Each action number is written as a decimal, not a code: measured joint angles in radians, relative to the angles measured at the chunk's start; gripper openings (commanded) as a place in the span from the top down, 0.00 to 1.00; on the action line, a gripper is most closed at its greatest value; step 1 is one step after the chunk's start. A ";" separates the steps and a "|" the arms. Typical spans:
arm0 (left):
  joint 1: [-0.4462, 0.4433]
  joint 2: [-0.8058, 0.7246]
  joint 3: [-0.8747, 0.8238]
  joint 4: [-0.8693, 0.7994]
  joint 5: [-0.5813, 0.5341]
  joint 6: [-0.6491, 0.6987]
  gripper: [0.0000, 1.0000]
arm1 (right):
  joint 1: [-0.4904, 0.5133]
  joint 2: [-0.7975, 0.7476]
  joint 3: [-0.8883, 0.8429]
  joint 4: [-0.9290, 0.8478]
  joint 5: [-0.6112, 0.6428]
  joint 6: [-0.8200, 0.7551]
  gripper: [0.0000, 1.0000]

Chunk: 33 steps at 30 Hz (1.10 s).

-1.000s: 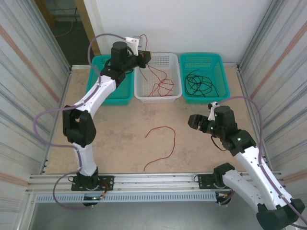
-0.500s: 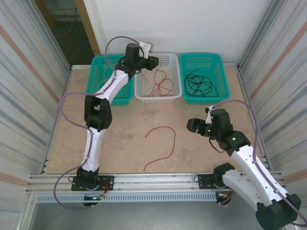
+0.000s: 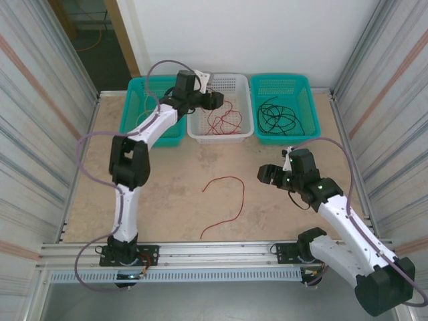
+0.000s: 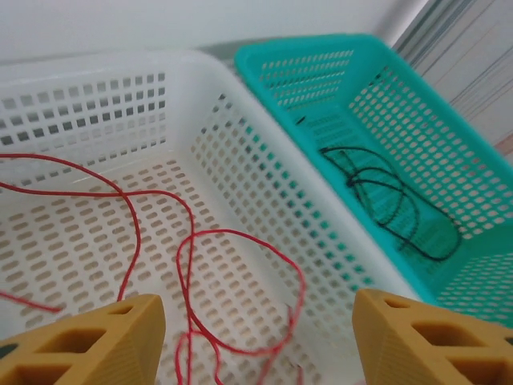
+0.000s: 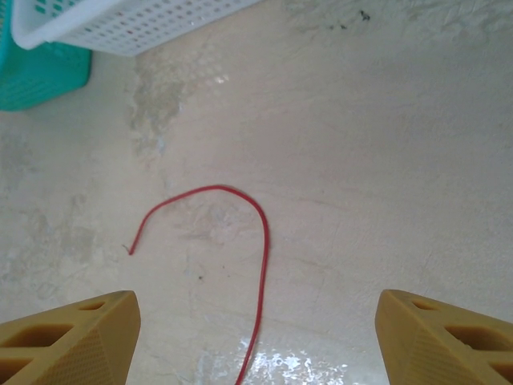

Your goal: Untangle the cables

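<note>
1. Our right fingers (image 5: 68, 341), wide open and empty, frame the loose thin red wire (image 5: 263, 241) on the tabletop (image 5: 385, 160), running lengthwise ahead.
2. Our left fingers (image 4: 88, 337), open and empty, hang over the white plastic basket (image 4: 240, 160).

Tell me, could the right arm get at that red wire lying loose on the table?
Probably yes. The right gripper hangs open beside the red wire, which lies on bare table with nothing in between.

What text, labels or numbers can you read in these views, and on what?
None readable. The white basket, the teal basket beside it, the loose red cable, the left gripper and the right gripper show no print, label or number.
</note>
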 measured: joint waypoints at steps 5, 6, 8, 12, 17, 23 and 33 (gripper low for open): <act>-0.054 -0.378 -0.263 0.044 -0.045 -0.016 0.38 | 0.100 0.143 0.020 0.006 0.016 0.000 0.27; -0.061 -0.447 -0.311 0.046 -0.042 -0.023 0.40 | 0.128 0.172 0.024 0.007 0.027 0.000 0.28; -0.064 -0.587 -0.415 0.047 -0.031 -0.037 0.41 | 0.196 0.233 0.035 0.009 0.057 0.003 0.29; -0.077 -0.823 -0.633 -0.003 -0.053 -0.064 0.41 | 0.310 0.331 0.081 -0.004 0.116 0.027 0.30; -0.157 -1.075 -0.859 -0.157 -0.134 -0.096 0.42 | 0.396 0.426 0.174 -0.016 0.161 0.022 0.31; -0.143 -1.364 -1.060 -0.292 -0.263 -0.184 0.42 | 0.447 0.602 0.324 -0.031 0.177 -0.001 0.34; -0.111 -1.433 -1.147 -0.367 -0.316 -0.255 0.41 | 0.473 0.954 0.589 -0.070 0.282 0.141 0.44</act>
